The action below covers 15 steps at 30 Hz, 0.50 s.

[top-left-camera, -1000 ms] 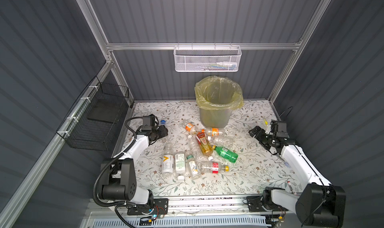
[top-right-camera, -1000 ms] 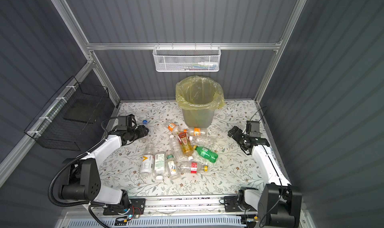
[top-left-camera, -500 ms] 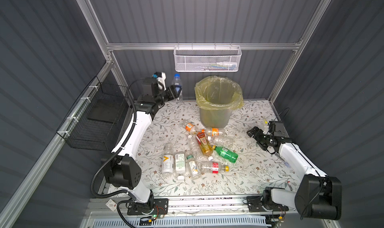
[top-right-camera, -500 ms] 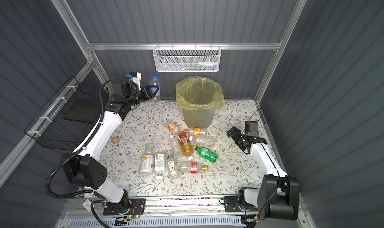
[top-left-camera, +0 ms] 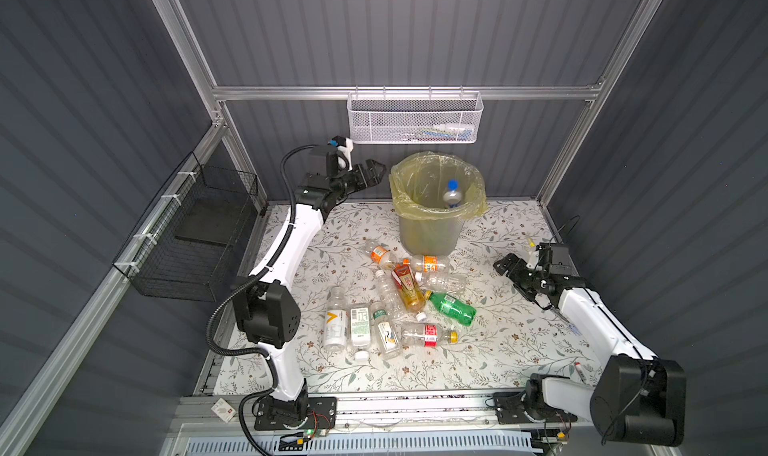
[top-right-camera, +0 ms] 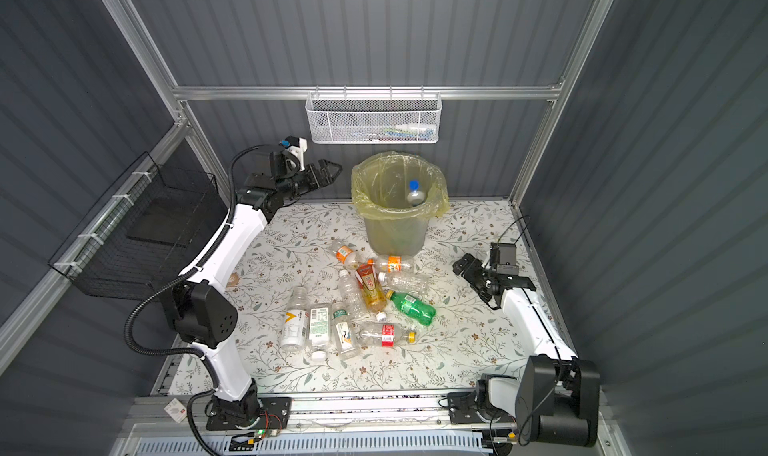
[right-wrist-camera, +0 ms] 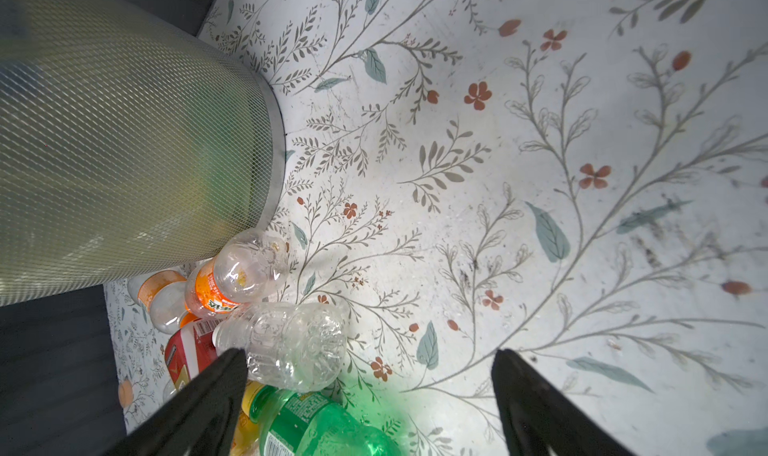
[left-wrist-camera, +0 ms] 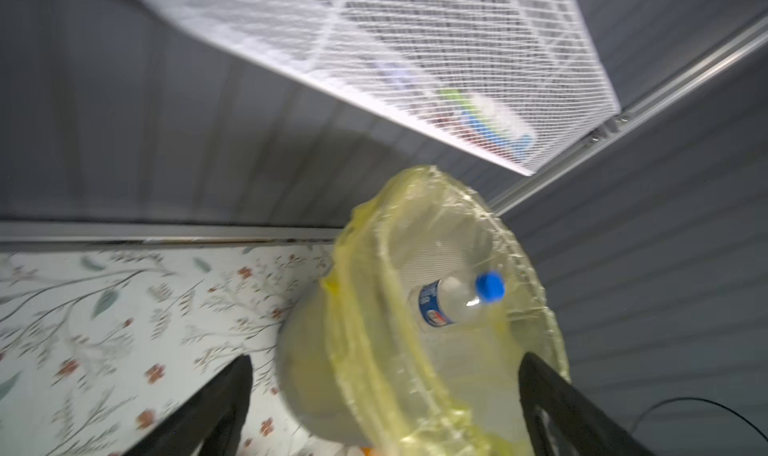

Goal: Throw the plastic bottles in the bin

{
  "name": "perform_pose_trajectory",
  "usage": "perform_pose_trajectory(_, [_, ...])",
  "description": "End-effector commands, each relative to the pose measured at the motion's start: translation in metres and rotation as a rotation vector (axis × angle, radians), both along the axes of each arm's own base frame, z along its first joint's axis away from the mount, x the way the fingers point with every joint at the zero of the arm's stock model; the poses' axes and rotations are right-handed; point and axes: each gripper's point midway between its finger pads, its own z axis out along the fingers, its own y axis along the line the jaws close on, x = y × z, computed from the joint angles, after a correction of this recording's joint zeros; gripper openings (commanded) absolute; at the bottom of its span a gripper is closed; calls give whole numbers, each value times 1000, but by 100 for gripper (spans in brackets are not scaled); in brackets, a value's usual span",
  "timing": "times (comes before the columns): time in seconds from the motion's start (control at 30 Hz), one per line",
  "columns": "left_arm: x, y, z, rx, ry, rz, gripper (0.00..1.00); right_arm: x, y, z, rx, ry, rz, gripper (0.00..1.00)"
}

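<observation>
The bin [top-left-camera: 428, 229] [top-right-camera: 395, 233], grey mesh with a yellow bag, stands at the back of the table. A clear bottle with a blue cap [top-left-camera: 451, 192] [top-right-camera: 414, 192] [left-wrist-camera: 453, 304] is inside its mouth. My left gripper [top-left-camera: 374, 171] [top-right-camera: 332, 169] [left-wrist-camera: 384, 391] hangs open and empty, high up just left of the rim. Several plastic bottles [top-left-camera: 399, 304] lie in front of the bin, among them a green one [top-left-camera: 451, 308] [right-wrist-camera: 324, 429] and a crumpled clear one [right-wrist-camera: 291, 345]. My right gripper [top-left-camera: 505, 264] [top-right-camera: 463, 264] [right-wrist-camera: 370, 375] is open and empty, low and right of the pile.
A white mesh basket [top-left-camera: 415, 119] hangs on the back wall above the bin. A black wire basket [top-left-camera: 195, 233] hangs on the left wall. A white cap [top-left-camera: 360, 355] is on the end of one of the front bottles.
My left arm rose from the table's left side to beside the bin with the blue-capped bottle, then opened; the bottle is now in the bin. The right gripper shifted slightly.
</observation>
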Motion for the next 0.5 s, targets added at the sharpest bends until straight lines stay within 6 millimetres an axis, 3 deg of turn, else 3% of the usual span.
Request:
perform_pose_trajectory(0.0, [-33, 47, 38, 20, -96, 77, 100, -18, 16, -15, -48, 66, 121, 93])
perform_pose_trajectory(0.1, [-54, 86, -22, 89, 34, 178, 100, -27, 39, -15, -109, 65, 257, 93])
perform_pose_trajectory(0.13, [-62, 96, -40, 100, 76, 198, 100, -30, 47, -14, -128, 64, 300, 93])
perform_pose_trajectory(0.17, [-74, 106, -70, 109, 147, 218, 100, -34, 55, -14, -152, 63, 350, 93])
perform_pose_trajectory(0.27, [-102, 126, -121, 123, 260, 258, 100, -46, 78, -14, -203, 63, 483, 92])
perform_pose_trajectory(0.37, [-117, 131, -153, 100, 331, 266, 100, -57, 97, -12, -225, 42, 596, 89])
perform_pose_trajectory(0.47, [-123, 119, -174, 16, 372, 227, 100, -66, 116, -9, -256, 9, 703, 89])
